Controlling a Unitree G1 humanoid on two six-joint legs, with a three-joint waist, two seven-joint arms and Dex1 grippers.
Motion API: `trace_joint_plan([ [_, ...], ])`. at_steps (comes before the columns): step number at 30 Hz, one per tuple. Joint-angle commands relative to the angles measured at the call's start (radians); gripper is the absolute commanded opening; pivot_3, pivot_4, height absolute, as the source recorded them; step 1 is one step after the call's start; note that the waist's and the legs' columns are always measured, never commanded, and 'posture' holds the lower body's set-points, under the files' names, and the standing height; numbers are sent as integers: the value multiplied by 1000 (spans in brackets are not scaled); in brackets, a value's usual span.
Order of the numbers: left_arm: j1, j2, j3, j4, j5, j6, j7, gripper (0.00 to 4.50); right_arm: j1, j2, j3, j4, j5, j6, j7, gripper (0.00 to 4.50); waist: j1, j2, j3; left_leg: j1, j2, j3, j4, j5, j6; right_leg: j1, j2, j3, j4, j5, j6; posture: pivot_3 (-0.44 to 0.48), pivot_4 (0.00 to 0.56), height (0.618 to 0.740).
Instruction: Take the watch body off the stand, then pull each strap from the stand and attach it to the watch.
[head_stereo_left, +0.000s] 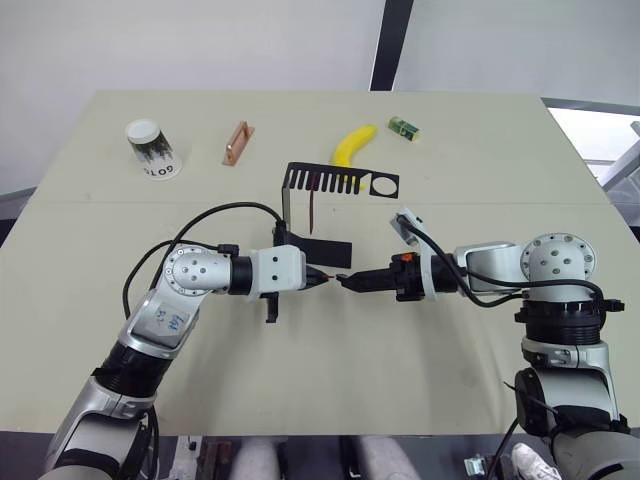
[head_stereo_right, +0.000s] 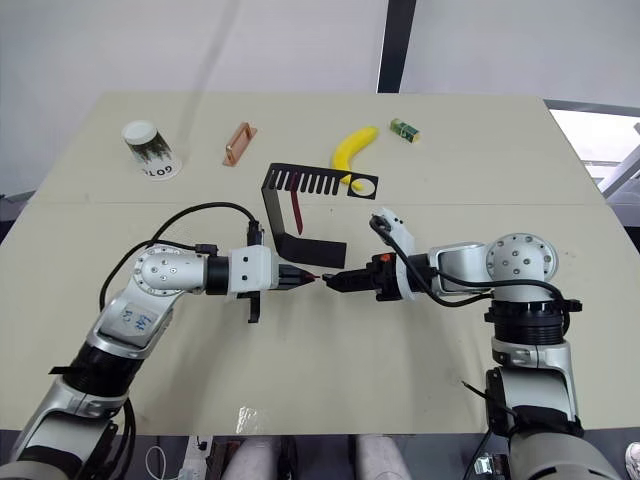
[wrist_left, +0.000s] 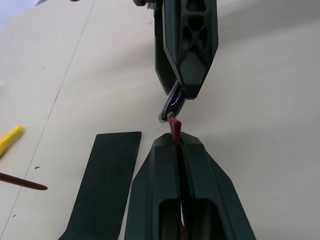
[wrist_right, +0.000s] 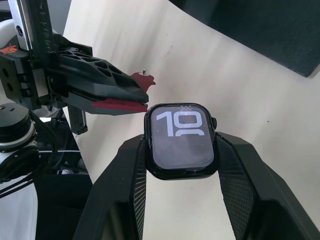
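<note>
My right gripper (head_stereo_left: 347, 282) is shut on the watch body (wrist_right: 182, 140), a black rounded-square case whose screen shows light digits. A dark red strap (wrist_left: 175, 131) sits in my left gripper (head_stereo_left: 318, 278), which is shut on it, with the strap's end sticking out past the fingertips. The two grippers face each other tip to tip above the table, just in front of the stand's base. The strap's end lies right at the edge of the watch body. The black stand (head_stereo_left: 340, 181) stands behind them. A second dark red strap (head_stereo_left: 312, 210) hangs from a slot in its top shelf.
Along the far side of the table are a paper cup (head_stereo_left: 150, 147), a copper-coloured handle (head_stereo_left: 237, 142), a banana (head_stereo_left: 353, 145) and a small green block (head_stereo_left: 404, 127). Bare tabletop lies in front of both grippers.
</note>
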Motion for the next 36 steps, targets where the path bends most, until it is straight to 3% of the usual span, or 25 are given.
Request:
trace_joint_plan([
  [1,-8,-8,-4,-8,2,-14,5,0,-28,7,-10,-16,47,5,-11,1521,0,0,0,0,0,0,0,0,0,0,0,0,0,0,0,0,150,740],
  [36,-18,-21,-6,-19,-1,-12,5,0,-23,12,-13,-19,10,5,-11,1521,0,0,0,0,0,0,0,0,0,0,0,0,0,0,0,0,150,740],
])
